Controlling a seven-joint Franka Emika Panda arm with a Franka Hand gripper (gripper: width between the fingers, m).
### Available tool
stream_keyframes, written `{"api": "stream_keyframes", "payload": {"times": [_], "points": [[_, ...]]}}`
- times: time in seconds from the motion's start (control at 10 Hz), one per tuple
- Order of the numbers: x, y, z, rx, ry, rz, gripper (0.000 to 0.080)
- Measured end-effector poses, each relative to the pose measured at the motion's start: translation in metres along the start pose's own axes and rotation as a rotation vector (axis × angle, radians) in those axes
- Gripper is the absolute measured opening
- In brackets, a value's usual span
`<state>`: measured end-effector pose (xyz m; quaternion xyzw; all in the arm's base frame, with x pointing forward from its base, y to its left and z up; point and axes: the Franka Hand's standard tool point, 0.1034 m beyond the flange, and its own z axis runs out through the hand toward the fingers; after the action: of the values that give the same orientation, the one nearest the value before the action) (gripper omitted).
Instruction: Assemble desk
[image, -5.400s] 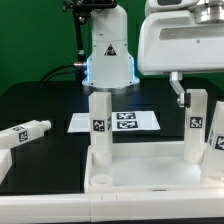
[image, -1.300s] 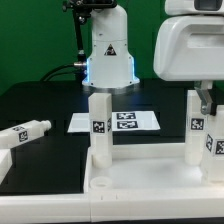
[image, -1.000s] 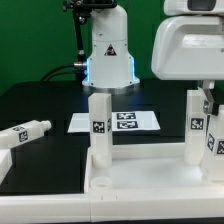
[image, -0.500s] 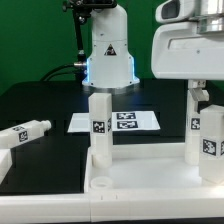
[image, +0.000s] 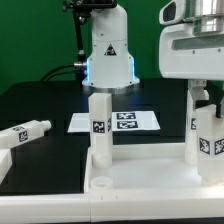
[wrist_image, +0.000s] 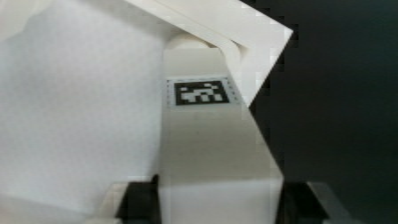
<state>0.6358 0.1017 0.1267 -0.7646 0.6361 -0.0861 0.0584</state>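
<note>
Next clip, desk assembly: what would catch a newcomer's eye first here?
Probably the big white gripper at the exterior view's right, closed on a tagged desk leg and holding it upright above the desk top. Next, two legs already standing upright on that top, one towards the left and one at the right. A further leg lies loose on the black table at the far left.

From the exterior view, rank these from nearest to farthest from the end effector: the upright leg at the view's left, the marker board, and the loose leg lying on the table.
The end effector is at the exterior view's right.
1. Marker board, flat on the table behind the desk top, mid-view.
2. Upright leg, standing on the desk top, left of centre.
3. Loose leg, lying at the far left edge.
</note>
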Motion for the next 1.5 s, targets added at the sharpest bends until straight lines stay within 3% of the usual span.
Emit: {"api": "stream_keyframes", "payload": {"times": [0.2,0.3,0.4,0.5,0.7,0.9,1.2,1.4,1.5], "points": [[-0.013,-0.002,0.000,0.007,-0.026,0.334,0.0288],[-0.014,-0.002,-0.001,0.008,-0.032,0.359,0.0288],[-0.014,-0.001,0.000,0.007,-0.031,0.360,0.0401],[-0.014,-0.001,0.001,0.007,-0.031,0.337,0.0401],[-0.009,-0.001,0.003,-0.001,-0.001,-0.068,0.0626],[-0.014,0.001,0.006,-0.018,-0.004,-0.375,0.0642],[-0.012,0.000,0.006,-0.018,-0.002,-0.531,0.0649],[-0.008,-0.011,0.004,-0.021,0.016,-0.959,0.0649],[-0.008,-0.012,0.005,-0.020,0.019,-0.942,0.0649]]}}
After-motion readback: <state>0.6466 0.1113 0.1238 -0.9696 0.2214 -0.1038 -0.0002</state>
